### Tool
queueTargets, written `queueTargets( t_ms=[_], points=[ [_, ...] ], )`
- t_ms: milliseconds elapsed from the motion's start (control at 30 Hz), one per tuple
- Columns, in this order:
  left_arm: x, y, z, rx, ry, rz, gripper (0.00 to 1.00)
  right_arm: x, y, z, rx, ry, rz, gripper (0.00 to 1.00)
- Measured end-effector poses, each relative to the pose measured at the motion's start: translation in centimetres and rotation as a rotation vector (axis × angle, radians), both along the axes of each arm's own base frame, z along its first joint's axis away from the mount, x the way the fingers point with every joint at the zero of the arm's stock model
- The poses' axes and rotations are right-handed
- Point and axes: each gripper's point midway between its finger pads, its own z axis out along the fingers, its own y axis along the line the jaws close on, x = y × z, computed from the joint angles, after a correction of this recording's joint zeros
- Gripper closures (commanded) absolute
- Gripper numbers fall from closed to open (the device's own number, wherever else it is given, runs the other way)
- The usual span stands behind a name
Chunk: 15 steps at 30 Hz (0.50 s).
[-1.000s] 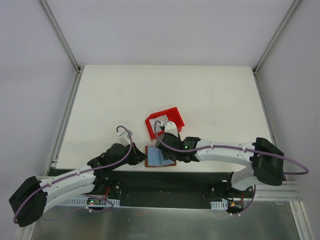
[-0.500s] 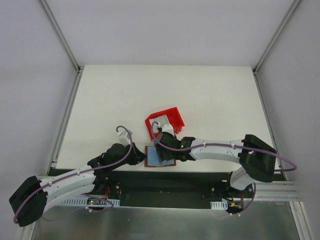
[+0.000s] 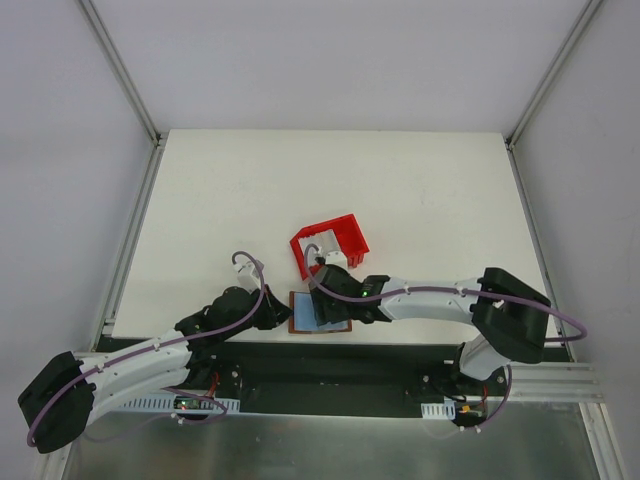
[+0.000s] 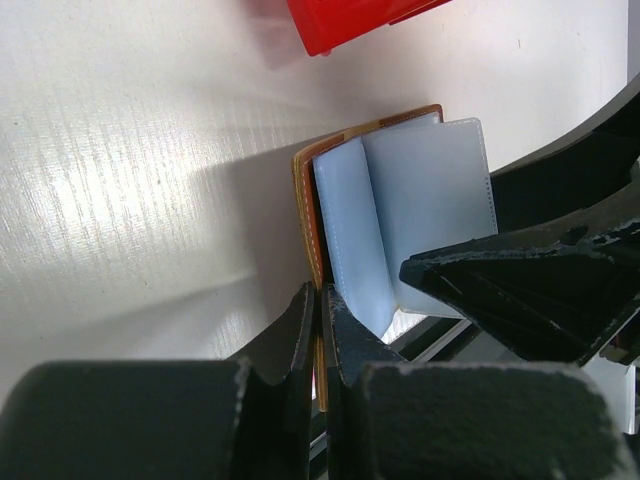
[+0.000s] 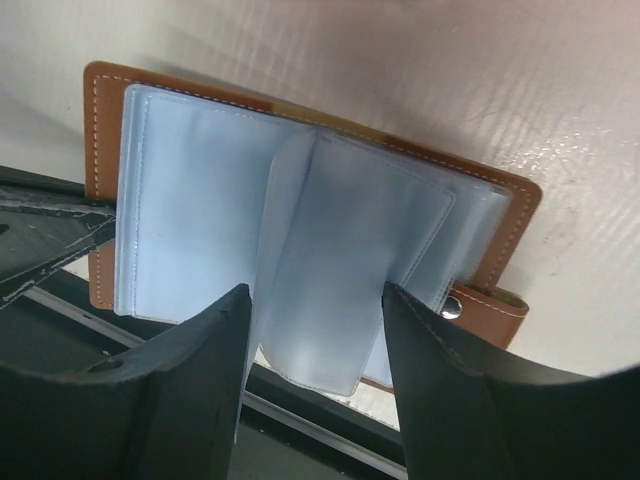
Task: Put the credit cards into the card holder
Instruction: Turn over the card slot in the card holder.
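Note:
The card holder (image 3: 318,313) lies open at the table's front edge, brown outside with pale blue sleeves (image 5: 190,200) inside. My left gripper (image 3: 283,314) is shut on its brown left edge (image 4: 305,220), which runs between the closed fingers (image 4: 300,330). My right gripper (image 5: 315,290) hangs open over the holder (image 4: 420,190). Its two fingers (image 5: 420,350) stand either side of a raised sleeve leaf (image 5: 340,260) without pinching it. In the top view this gripper (image 3: 331,303) covers the holder's right half. The credit cards are hidden from every view.
A red open-topped tray (image 3: 345,232) stands just behind the holder, close to the right wrist; its corner shows in the left wrist view (image 4: 340,25). The dark metal frame (image 3: 330,360) runs directly below the table's front edge.
The right arm's elbow has swung left and its gripper has settled a little lower over the open holder. The left gripper and the holder have not moved.

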Motion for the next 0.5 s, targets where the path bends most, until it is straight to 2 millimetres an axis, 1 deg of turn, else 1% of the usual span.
queueTargets(
  t_ms=[133, 267, 367, 500],
  points=[
    [0.0, 0.0, -0.1, 0.003, 0.002, 0.0, 1.0, -0.2, 0.8, -0.3, 0.021, 0.017, 0.015, 0.44],
    [-0.1, 0.1, -0.4, 0.014, 0.012, 0.001, 1.0, -0.5, 2.1, 0.0, 0.077, 0.036, 0.04, 0.43],
    [0.0, 0.1, -0.4, 0.01, 0.016, 0.006, 1.0, -0.7, 3.5, 0.7, 0.142, 0.047, 0.064, 0.41],
    [0.1, 0.0, -0.2, -0.004, 0.019, 0.02, 1.0, -1.0, 5.8, 2.1, 0.248, 0.054, 0.106, 0.39]
  ],
)
